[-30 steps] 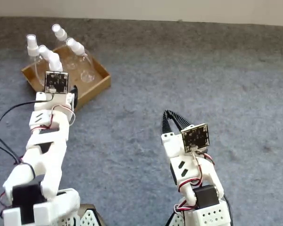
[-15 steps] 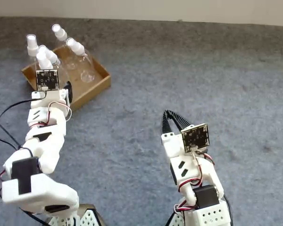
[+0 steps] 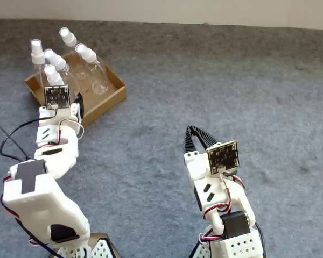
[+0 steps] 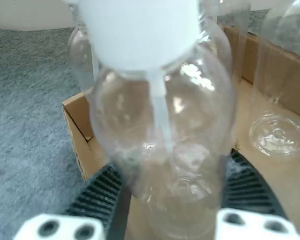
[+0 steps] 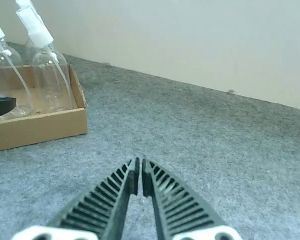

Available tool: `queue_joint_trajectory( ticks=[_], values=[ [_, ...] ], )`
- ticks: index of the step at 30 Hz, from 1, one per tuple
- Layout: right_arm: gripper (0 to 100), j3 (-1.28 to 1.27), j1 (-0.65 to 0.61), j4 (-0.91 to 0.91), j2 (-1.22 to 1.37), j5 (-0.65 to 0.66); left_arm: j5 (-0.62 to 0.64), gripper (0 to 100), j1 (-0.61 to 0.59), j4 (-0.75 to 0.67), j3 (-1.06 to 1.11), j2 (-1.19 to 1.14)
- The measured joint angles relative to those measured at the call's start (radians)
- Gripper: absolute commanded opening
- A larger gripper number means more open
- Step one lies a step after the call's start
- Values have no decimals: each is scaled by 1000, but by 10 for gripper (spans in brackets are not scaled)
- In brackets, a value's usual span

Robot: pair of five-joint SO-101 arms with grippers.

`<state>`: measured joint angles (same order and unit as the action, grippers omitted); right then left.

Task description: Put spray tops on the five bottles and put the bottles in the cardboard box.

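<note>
My left gripper (image 4: 172,186) is shut on a clear bottle (image 4: 165,125) with a white spray top (image 4: 140,30). It holds the bottle upright over the near left part of the cardboard box (image 3: 110,99). From above, the held bottle's top (image 3: 53,75) stands just beyond the left wrist (image 3: 58,98). Several other clear bottles with spray tops (image 3: 86,52) stand in the box; one base (image 4: 277,137) rests on the box floor beside the held bottle. My right gripper (image 5: 139,176) is shut on nothing, low over the carpet (image 3: 196,137), well to the right of the box.
Grey carpet (image 3: 220,80) covers the table and runs to a pale wall (image 5: 190,40) at the back. The box wall (image 4: 80,130) stands just in front of the left fingers. In the right wrist view the box (image 5: 40,127) and two bottles (image 5: 50,80) lie far off.
The left arm's wrist and the held bottle shifted a little to the left and then nearer, while its rear links swung forward. The right arm has stayed still.
</note>
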<state>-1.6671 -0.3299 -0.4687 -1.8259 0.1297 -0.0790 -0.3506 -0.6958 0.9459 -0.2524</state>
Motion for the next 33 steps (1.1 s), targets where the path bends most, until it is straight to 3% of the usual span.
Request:
queue_joint_trajectory(
  ticks=[11, 19, 33],
  values=[
    [11, 0, 0, 0, 0, 0, 3, 125, -2, -6, -52, -66],
    [11, 0, 0, 0, 0, 0, 3, 242, -2, -6, -54, -66],
    [11, 0, 0, 0, 0, 0, 3, 245, -2, -6, -35, -64]
  ],
)
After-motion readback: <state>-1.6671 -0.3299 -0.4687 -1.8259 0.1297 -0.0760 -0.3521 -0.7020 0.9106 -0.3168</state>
